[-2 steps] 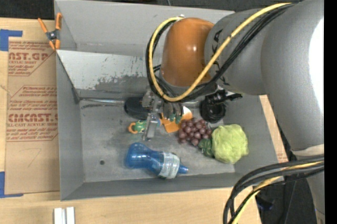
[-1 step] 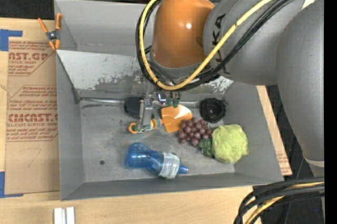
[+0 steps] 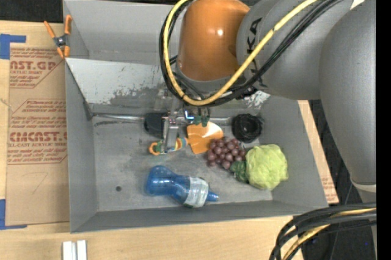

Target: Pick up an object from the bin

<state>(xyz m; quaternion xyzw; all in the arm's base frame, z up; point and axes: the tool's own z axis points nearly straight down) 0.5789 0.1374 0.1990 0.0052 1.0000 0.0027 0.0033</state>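
We reckon the little orange-and-green toy (image 3: 164,146) in the middle of the bin (image 3: 104,185), under the gripper (image 3: 171,137) beside the orange wedge (image 3: 198,138), is light, slippery plastic, so pinch its narrow middle; can't tell if the gripper's open.

"KA" on arm (image 3: 305,51), "ACRYLIC SHEET" on cardboard (image 3: 30,91)

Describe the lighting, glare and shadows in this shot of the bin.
Camera view: a soft glare patch sits on the orange wrist cover; the arm shades the bin floor around the gripper; the blue bottle and green leafy toy lie evenly lit.
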